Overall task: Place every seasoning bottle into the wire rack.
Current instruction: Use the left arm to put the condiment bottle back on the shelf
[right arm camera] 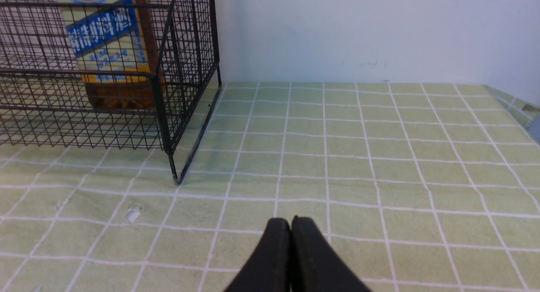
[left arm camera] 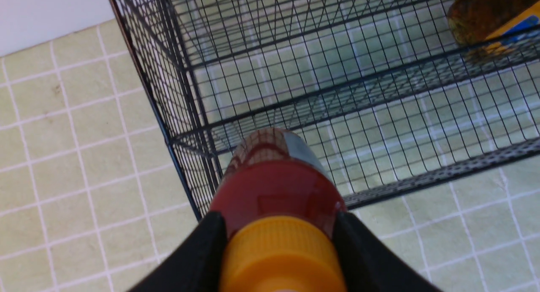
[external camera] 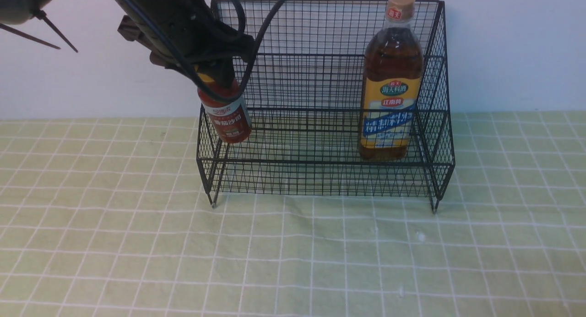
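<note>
My left gripper [external camera: 219, 81] is shut on the red sauce bottle [external camera: 226, 113] at its yellow cap [left arm camera: 280, 254]. It holds the bottle in the air, over the left front corner of the black wire rack [external camera: 320, 79]. In the left wrist view the bottle [left arm camera: 274, 186] hangs above the rack's lower tier [left arm camera: 379, 127]. The tall amber bottle [external camera: 391, 79] stands upright on the rack's lower tier at the right, and shows in the right wrist view [right arm camera: 112, 47]. My right gripper [right arm camera: 291, 224] is shut and empty, low over the cloth to the right of the rack [right arm camera: 177, 93].
A green checked tablecloth [external camera: 293, 253] covers the table up to a white wall [external camera: 512, 46]. The left arm's cables hang in front of the rack's upper left corner. The table's right edge [right arm camera: 525, 110] shows in the right wrist view.
</note>
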Robot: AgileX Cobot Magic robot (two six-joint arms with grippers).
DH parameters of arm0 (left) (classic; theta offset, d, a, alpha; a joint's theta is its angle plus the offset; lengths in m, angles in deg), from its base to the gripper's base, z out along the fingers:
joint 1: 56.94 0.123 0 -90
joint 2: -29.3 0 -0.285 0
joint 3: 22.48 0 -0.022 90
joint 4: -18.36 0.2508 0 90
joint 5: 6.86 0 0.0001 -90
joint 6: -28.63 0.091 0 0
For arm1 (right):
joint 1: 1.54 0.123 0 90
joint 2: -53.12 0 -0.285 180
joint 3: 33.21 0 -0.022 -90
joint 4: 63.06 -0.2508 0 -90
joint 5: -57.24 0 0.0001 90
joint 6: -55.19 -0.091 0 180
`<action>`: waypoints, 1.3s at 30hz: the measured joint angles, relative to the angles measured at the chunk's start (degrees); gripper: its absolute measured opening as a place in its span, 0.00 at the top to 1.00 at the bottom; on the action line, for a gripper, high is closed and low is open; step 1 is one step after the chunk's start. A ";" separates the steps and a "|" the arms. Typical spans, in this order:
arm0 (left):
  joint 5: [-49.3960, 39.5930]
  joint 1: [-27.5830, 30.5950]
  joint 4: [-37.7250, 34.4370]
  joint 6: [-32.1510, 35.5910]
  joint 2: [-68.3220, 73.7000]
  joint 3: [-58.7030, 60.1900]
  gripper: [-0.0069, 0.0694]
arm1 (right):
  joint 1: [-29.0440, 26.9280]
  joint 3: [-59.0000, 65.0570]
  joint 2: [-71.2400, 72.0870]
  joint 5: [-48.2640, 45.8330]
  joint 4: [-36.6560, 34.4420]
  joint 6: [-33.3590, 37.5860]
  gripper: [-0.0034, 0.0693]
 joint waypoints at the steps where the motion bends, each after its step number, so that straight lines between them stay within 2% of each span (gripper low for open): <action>1: 0.44 0.00 0.00 0.00 0.50 0.00 0.53 | 0.00 0.00 0.00 0.00 0.00 0.00 0.97; 20: 2.94 0.00 -0.12 0.64 11.98 -0.09 0.53 | 0.00 0.00 0.00 0.00 0.05 0.00 0.97; 28: 3.29 0.00 -0.12 0.76 12.21 -0.16 0.53 | 0.00 0.00 0.00 0.00 0.11 0.00 0.97; 34: 2.25 0.00 -0.02 0.40 11.26 -0.10 0.38 | 0.00 0.00 0.00 0.00 0.11 0.00 0.97; 39: 1.06 0.00 0.11 -0.01 7.31 -0.10 0.39 | 0.00 0.00 0.00 0.00 0.11 0.00 0.97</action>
